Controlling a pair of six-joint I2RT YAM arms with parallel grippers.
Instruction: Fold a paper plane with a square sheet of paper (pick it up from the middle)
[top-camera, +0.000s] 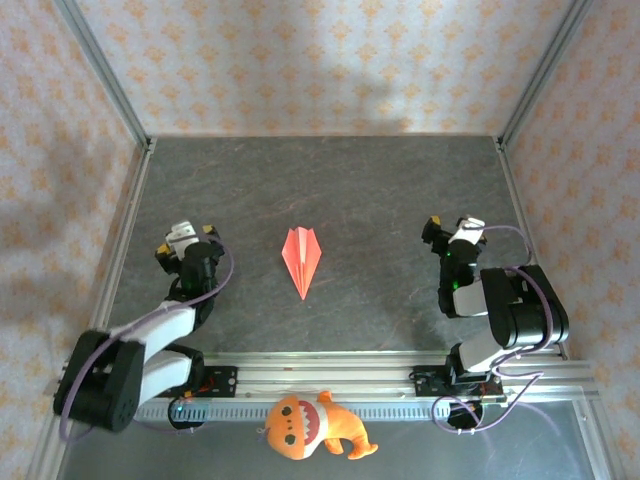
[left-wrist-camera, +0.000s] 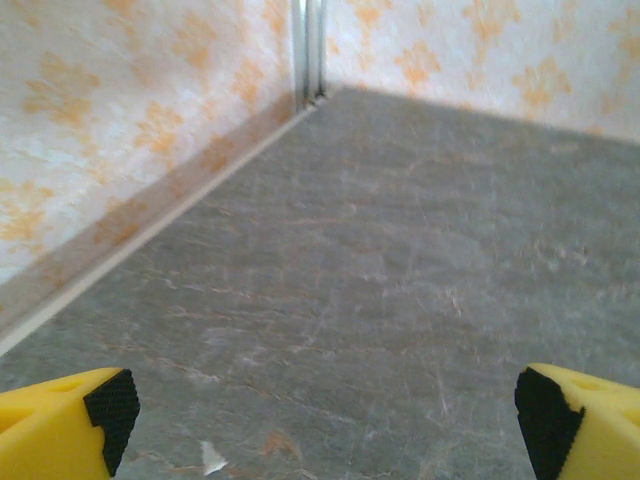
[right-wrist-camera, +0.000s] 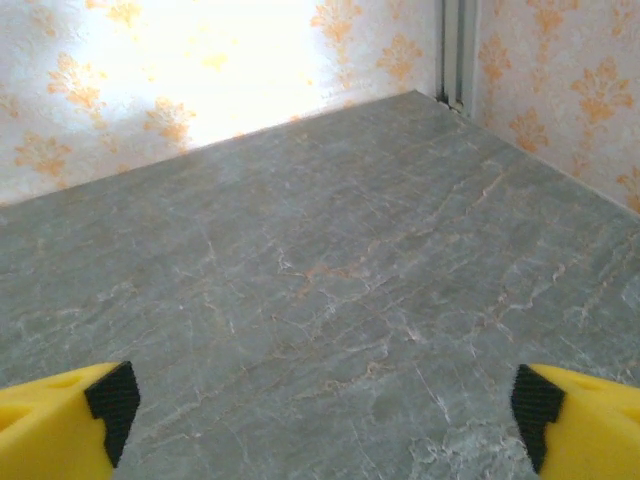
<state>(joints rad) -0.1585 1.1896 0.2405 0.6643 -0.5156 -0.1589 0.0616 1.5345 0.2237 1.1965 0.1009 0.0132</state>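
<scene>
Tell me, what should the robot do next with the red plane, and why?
Probably just pull back and rest: the paper plane already lies folded into a pointed dart on the table, and the left gripper and right gripper are open, holding nothing.

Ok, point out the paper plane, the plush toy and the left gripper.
paper plane (top-camera: 303, 257), top view, on its centre crease.
orange plush toy (top-camera: 294, 425), top view, on its face.
left gripper (left-wrist-camera: 328, 415), left wrist view, midway between its fingertips.

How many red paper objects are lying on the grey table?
1. The paper plane lies flat near the middle of the table, with its narrow tip toward the near edge. The open surface leaves little room for another to be hidden.
</scene>
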